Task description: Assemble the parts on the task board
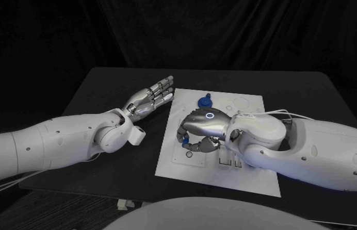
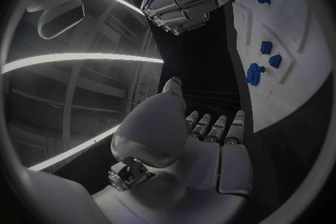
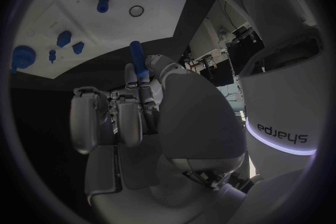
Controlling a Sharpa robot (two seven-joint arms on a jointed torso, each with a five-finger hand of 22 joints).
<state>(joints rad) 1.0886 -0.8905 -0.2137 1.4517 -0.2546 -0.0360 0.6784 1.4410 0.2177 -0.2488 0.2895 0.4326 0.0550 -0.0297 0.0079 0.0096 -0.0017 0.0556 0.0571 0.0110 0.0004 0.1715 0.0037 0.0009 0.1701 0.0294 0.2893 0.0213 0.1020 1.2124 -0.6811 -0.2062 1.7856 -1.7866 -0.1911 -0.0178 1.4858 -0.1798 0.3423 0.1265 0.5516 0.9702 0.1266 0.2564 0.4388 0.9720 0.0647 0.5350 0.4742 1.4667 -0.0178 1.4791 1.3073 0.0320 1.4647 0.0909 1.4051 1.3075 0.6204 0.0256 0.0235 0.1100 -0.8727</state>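
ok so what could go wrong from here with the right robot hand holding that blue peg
1. The right robot hand pinches the blue peg near its top end, most of it sticking out; it could tilt or slip on contact.
2. Small blue parts stand on the task board nearby; a low pass might knock them.
3. The left robot hand hovers open beside the board, not steadying it.

A black table (image 1: 111,158) is spanning the middle of the frame, with a dark curtain (image 1: 223,23) (hanging in folds) filling the top.
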